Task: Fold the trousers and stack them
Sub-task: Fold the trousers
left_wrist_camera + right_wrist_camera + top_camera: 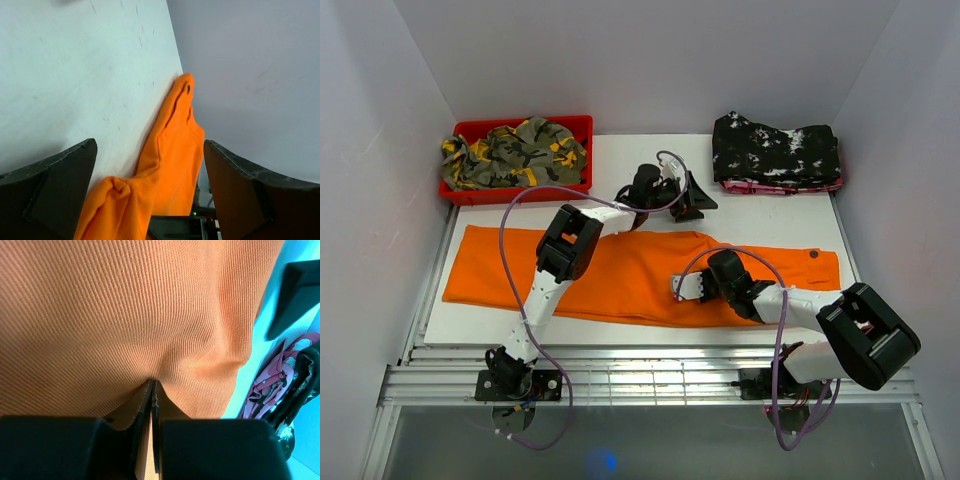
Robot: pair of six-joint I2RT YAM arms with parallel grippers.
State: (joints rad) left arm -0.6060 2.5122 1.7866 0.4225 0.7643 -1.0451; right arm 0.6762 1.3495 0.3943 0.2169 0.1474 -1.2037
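The orange trousers (620, 275) lie spread lengthwise across the white board, waist with a dark button at the right end. My right gripper (682, 287) rests low on their middle, and its jaws are shut with a puckered fold of the orange cloth (125, 315) pinched at the tips (153, 382). My left gripper (692, 197) hovers over bare board beyond the trousers' far edge near the middle of the board, open wide and empty. In the left wrist view (149, 145) the trousers (172, 150) run away below and between the spread fingers.
A red bin (520, 123) at the back left holds a camouflage garment (515, 150). A folded black speckled garment (775, 150) lies on a pink patterned one at the back right, also in the right wrist view (270, 385). Grey walls enclose three sides.
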